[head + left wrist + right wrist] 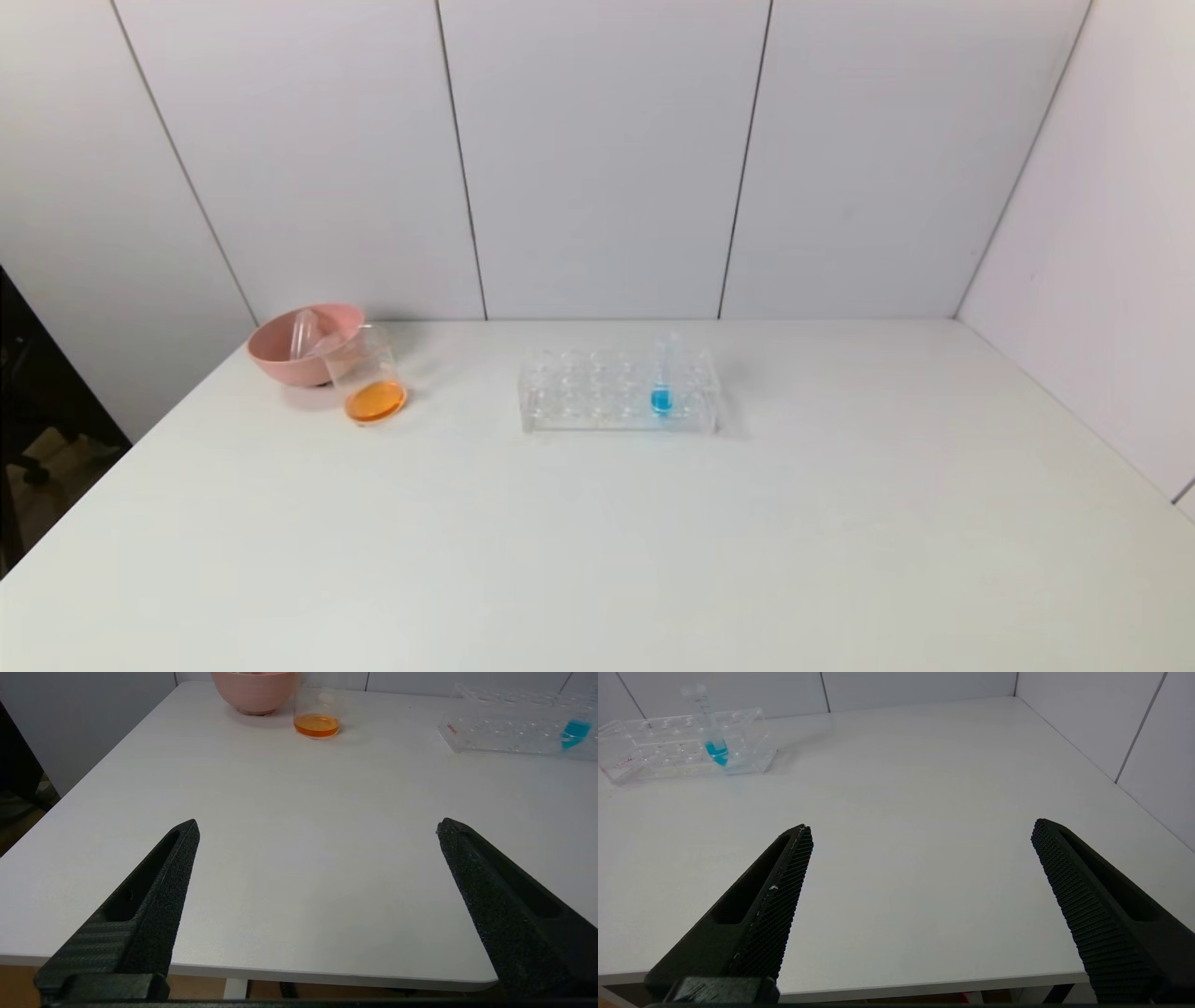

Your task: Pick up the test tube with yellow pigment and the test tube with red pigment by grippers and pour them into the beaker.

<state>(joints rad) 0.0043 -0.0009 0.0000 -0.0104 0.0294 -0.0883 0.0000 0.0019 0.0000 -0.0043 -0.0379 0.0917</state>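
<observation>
The beaker (366,378) stands at the far left of the table, right in front of the pink bowl, with orange liquid in its bottom; it also shows in the left wrist view (317,711). No tube with yellow or red liquid shows. Clear, empty-looking tubes (303,334) lean in the pink bowl (280,364). My left gripper (317,828) is open and empty over the table's near left edge. My right gripper (922,828) is open and empty over the near right edge. Neither gripper shows in the head view.
A clear tube rack (597,397) stands at the far middle, holding one upright tube with blue liquid (662,385); both show in the right wrist view, the rack (668,751) and the tube (712,742). White wall panels close in the back and right.
</observation>
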